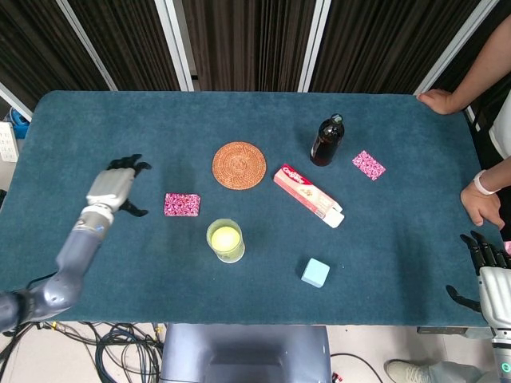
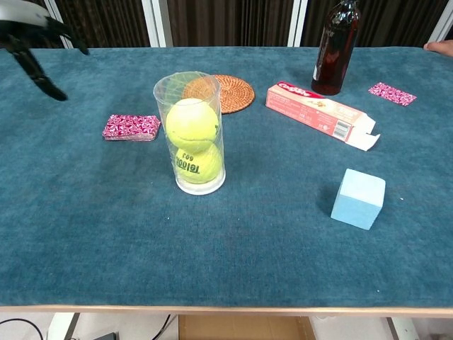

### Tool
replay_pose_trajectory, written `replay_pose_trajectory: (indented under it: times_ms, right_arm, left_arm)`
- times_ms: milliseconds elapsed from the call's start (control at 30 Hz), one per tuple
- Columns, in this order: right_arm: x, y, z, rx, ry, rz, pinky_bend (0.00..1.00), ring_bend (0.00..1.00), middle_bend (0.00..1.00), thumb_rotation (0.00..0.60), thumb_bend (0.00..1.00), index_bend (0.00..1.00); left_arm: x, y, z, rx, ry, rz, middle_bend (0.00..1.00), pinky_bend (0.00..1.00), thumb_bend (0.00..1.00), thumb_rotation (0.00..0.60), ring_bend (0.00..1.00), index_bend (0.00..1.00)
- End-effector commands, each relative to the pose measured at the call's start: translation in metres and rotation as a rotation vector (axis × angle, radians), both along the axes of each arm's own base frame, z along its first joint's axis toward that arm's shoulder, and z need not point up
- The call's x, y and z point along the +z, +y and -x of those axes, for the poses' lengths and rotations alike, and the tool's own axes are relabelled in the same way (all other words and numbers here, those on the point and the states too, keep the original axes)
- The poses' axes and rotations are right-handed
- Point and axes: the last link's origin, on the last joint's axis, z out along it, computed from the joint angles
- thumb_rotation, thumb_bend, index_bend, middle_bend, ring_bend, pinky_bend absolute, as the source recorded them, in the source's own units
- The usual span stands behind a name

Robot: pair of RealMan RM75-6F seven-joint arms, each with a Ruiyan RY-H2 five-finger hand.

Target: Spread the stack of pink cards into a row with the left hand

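Observation:
The stack of pink cards (image 1: pixel 182 205) (image 2: pixel 131 127) lies flat on the blue table, left of the tennis-ball cup. My left hand (image 1: pixel 116 185) (image 2: pixel 32 39) hovers just left of the stack with fingers spread, holding nothing and not touching the cards. A single pink card (image 1: pixel 368 165) (image 2: pixel 391 93) lies far right, near the bottle. My right hand (image 1: pixel 489 274) hovers at the table's right front corner, fingers apart and empty; the chest view does not show it.
A clear cup with tennis balls (image 1: pixel 225 240) (image 2: pixel 192 132) stands right of the stack. A woven coaster (image 1: pixel 239 164), dark bottle (image 1: pixel 326 141), toothpaste box (image 1: pixel 308 195) and light blue cube (image 1: pixel 314 273) lie further right. A person's hands (image 1: pixel 481 201) are at the right edge.

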Motion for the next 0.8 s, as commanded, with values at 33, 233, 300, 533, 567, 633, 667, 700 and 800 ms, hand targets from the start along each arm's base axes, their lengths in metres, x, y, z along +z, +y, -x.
replay_pose_trajectory:
  times_ms: [33, 233, 300, 533, 567, 633, 667, 700, 800]
  right_arm:
    - [-0.001, 0.0, 0.0, 0.0, 0.001, -0.006, 0.2, 0.14, 0.08, 0.6, 0.16, 0.11]
    - [0.001, 0.0, 0.001, 0.002, -0.009, 0.002, 0.19, 0.14, 0.08, 0.6, 0.16, 0.11]
    - [0.001, 0.0, 0.0, 0.011, -0.009, 0.005, 0.19, 0.14, 0.08, 0.6, 0.16, 0.11]
    - [0.003, 0.0, 0.002, 0.005, -0.016, 0.013, 0.19, 0.14, 0.08, 0.6, 0.16, 0.11]
    - [0.003, 0.0, 0.002, 0.005, -0.017, 0.015, 0.19, 0.14, 0.08, 0.6, 0.16, 0.11]
    - [0.004, 0.0, 0.002, 0.004, -0.017, 0.017, 0.19, 0.14, 0.08, 0.6, 0.16, 0.11]
    - [0.004, 0.0, 0.002, 0.001, -0.018, 0.017, 0.19, 0.14, 0.08, 0.6, 0.16, 0.11]
    - [0.004, 0.0, 0.003, -0.001, -0.018, 0.015, 0.19, 0.14, 0.08, 0.6, 0.16, 0.11]
    - [0.003, -0.001, 0.003, -0.004, -0.017, 0.012, 0.19, 0.14, 0.08, 0.6, 0.16, 0.11]
  left_arm:
    - [-0.025, 0.003, -0.008, 0.0, 0.032, 0.055, 0.09, 0.0, 0.09, 0.6, 0.0, 0.26]
    - [-0.046, 0.008, -0.012, 0.001, 0.066, 0.066, 0.09, 0.0, 0.09, 0.6, 0.0, 0.28]
    - [-0.054, 0.009, -0.01, 0.0, 0.072, 0.072, 0.09, 0.0, 0.1, 0.6, 0.0, 0.28]
    - [-0.067, 0.013, -0.01, -0.008, 0.071, 0.071, 0.09, 0.0, 0.13, 0.6, 0.0, 0.31]
    - [-0.068, 0.014, -0.011, -0.012, 0.072, 0.069, 0.09, 0.0, 0.13, 0.6, 0.0, 0.31]
    - [-0.07, 0.015, -0.012, -0.019, 0.077, 0.068, 0.09, 0.0, 0.13, 0.6, 0.0, 0.32]
    - [-0.071, 0.015, -0.012, -0.021, 0.079, 0.069, 0.09, 0.0, 0.13, 0.6, 0.0, 0.32]
    - [-0.073, 0.016, -0.013, -0.023, 0.081, 0.07, 0.09, 0.0, 0.13, 0.6, 0.0, 0.33]
    - [-0.077, 0.017, -0.016, -0.026, 0.085, 0.077, 0.09, 0.0, 0.13, 0.6, 0.0, 0.34]
